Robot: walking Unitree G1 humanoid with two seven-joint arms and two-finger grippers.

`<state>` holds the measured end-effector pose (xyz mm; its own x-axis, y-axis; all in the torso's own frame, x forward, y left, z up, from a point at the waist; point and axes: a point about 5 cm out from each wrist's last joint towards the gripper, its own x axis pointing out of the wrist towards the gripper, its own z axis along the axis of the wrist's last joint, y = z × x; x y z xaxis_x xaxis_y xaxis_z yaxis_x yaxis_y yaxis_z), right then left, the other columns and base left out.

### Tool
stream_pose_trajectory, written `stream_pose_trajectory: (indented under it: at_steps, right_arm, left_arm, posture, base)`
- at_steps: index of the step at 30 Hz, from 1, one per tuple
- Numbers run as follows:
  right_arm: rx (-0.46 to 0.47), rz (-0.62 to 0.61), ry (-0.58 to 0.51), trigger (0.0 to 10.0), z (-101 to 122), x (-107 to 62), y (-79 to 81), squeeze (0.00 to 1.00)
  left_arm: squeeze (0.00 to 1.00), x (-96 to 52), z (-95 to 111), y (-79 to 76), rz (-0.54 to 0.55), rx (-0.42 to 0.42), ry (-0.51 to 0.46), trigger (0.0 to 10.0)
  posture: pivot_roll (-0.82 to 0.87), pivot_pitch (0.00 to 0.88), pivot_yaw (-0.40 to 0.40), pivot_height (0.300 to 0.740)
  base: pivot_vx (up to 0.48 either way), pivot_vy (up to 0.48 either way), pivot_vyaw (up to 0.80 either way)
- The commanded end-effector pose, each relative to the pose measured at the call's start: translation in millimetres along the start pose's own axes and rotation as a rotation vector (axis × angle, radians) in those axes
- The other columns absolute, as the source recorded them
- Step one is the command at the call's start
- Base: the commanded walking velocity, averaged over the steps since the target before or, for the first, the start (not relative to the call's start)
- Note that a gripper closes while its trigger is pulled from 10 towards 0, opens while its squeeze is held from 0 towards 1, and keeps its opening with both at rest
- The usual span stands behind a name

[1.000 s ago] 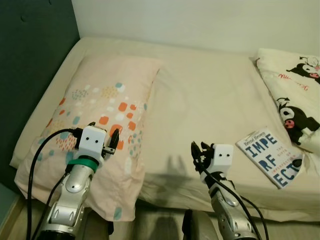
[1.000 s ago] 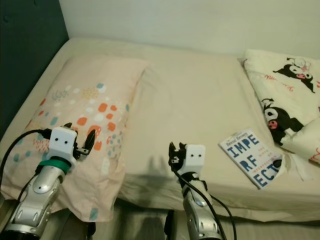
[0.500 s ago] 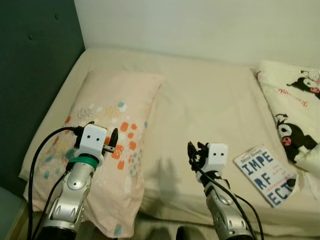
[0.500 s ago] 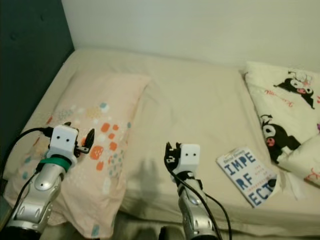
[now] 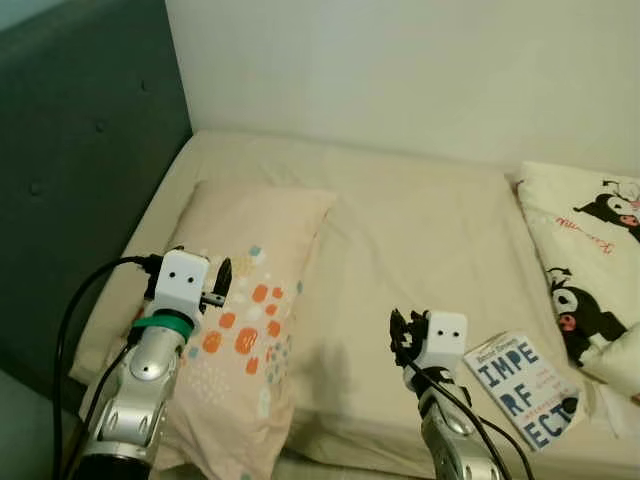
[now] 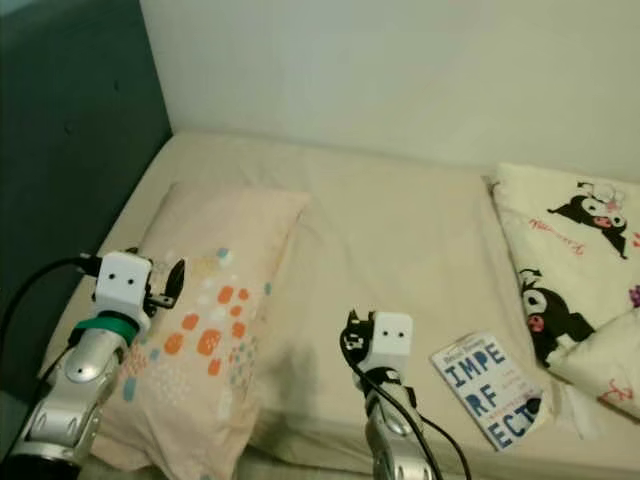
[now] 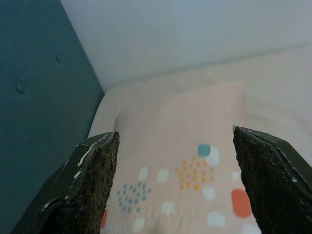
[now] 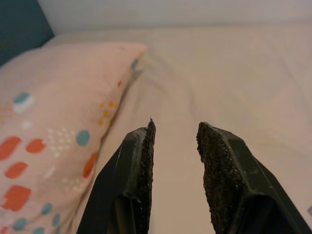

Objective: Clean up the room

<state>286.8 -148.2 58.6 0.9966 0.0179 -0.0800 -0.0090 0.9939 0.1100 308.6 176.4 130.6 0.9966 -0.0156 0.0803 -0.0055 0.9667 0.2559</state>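
Since the earlier frames the whole scene has slid down and more wall shows, so the head camera has tilted or risen; bed and things lie as they did, and both grippers have risen. Going outward from the jaws: the left gripper (image 5: 222, 283) is spread wide and empty above the spotted pillow (image 5: 248, 300), which hangs over the bed's near edge; the right gripper (image 5: 401, 335) has a narrow gap between its fingers, holding nothing, over bare sheet. Just beside it lies the book (image 5: 524, 388), close to the mattress's near edge, and further right a cartoon-print duvet (image 5: 590, 260) is bunched, perhaps hiding more. Judging by this, tidying has barely begun: book, pillow and duvet all await. Open sheet mid-bed (image 5: 420, 230) gives free room; the dark headboard (image 5: 80, 180) hems the left arm.
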Motion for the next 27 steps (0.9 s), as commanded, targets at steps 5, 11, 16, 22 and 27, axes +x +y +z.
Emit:
stream_pose_trajectory:
  at_steps: [5,11,16,22,27]
  right_arm:
    - [-0.004,0.002,0.037,10.0,-8,-2.1,-0.3,0.00]
    - [-0.004,-0.007,0.063,10.0,-13,-4.2,-0.5,0.00]
    - [0.010,-0.045,0.106,10.0,-19,-6.9,-3.4,0.00]
    - [0.009,-0.080,0.165,10.0,-26,-5.2,-7.5,0.00]
    - [0.048,-0.138,0.168,10.0,-26,-5.2,-12.9,0.00]
  left_arm:
    - [0.00,-2.2,-8,-6.4,-0.028,-0.011,0.044,10.0]
    - [0.00,-5.6,-15,-2.3,0.011,-0.062,0.079,10.0]
    - [0.00,-5.2,-19,-1.2,-0.004,-0.079,0.101,10.0]
    - [0.00,4.8,-17,-2.8,-0.019,-0.071,0.101,10.0]
    - [0.00,13.8,-15,-13.4,-0.073,-0.086,0.108,10.0]
  posture:
    - [0.11,0.000,-0.005,0.740]
    - [0.10,0.000,-0.004,0.740]
    - [0.09,0.000,0.001,0.740]
    - [0.09,0.000,0.011,0.740]
    - [0.07,0.000,0.041,0.740]
  base:
    - [0.000,0.000,0.00]
    - [0.000,0.000,0.00]
    - [0.000,0.000,-0.64]
    - [0.000,0.000,-0.67]
    - [0.000,0.000,0.00]
